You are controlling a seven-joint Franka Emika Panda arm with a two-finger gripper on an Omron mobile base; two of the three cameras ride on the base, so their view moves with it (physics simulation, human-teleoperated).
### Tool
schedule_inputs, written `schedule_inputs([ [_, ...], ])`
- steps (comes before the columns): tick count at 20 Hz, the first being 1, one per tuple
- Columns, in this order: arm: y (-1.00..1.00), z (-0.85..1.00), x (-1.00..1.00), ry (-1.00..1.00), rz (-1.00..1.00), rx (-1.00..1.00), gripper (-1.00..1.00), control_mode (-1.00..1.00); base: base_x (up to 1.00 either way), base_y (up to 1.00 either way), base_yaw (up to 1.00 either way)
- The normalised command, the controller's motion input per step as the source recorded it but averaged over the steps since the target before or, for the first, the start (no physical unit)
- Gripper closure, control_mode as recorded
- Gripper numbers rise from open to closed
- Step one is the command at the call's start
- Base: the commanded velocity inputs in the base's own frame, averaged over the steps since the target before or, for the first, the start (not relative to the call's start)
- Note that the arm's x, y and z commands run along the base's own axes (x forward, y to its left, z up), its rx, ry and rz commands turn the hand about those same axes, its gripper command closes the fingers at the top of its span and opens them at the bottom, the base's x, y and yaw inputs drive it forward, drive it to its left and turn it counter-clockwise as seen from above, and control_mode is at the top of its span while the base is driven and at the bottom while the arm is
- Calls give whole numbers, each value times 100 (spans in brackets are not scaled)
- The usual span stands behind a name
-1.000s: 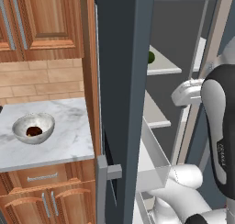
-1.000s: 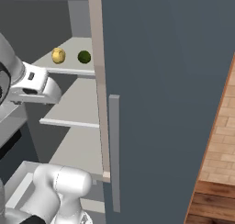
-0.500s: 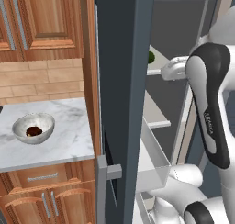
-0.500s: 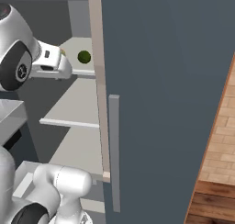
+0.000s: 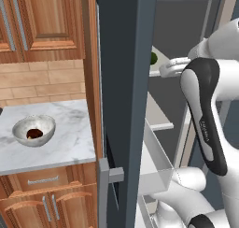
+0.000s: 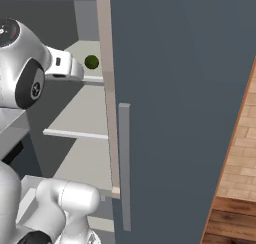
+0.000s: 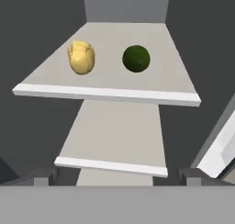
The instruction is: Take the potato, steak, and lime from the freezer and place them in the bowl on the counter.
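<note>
The freezer [image 5: 126, 82] stands open. On its upper shelf [image 7: 110, 94] lie the yellow-tan potato [image 7: 81, 57] on the left and the dark green lime [image 7: 136, 58] on the right, a little apart. My gripper [image 7: 117, 176] is open and empty, short of the shelf's front edge and slightly above it, facing both. From the right base view the lime [image 6: 91, 62] shows just beyond my white hand [image 6: 62, 68], which covers the potato there. The silvery bowl [image 5: 33, 130] sits on the marble counter [image 5: 65, 145] with the dark brown steak [image 5: 32, 133] inside it.
The closed neighbouring door [image 6: 175, 88] with its long bar handle [image 6: 124, 163] stands close on the right of the shelves. A lower shelf [image 7: 110, 165] and a white drawer [image 5: 154, 171] lie below. Wooden cabinets [image 5: 42, 17] hang above the counter.
My arm has lifted and swung the hand up toward the upper shelf. In the right base view the hand now covers the potato; the lime has stayed put.
</note>
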Motion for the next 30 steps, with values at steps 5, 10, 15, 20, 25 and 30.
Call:
schedule_inputs([
  [5,0,5,36,1,0,4,-100,-100,0,0,0],
  [10,0,0,47,5,-1,3,-100,-100,0,0,0],
  [15,0,0,41,9,-2,6,-100,-100,0,0,0],
  [20,0,0,48,4,-2,3,-100,-100,0,0,0],
  [25,0,-6,35,-2,0,0,-100,-100,0,0,0],
  [30,0,-13,32,-2,-1,0,-100,-100,0,0,0],
])
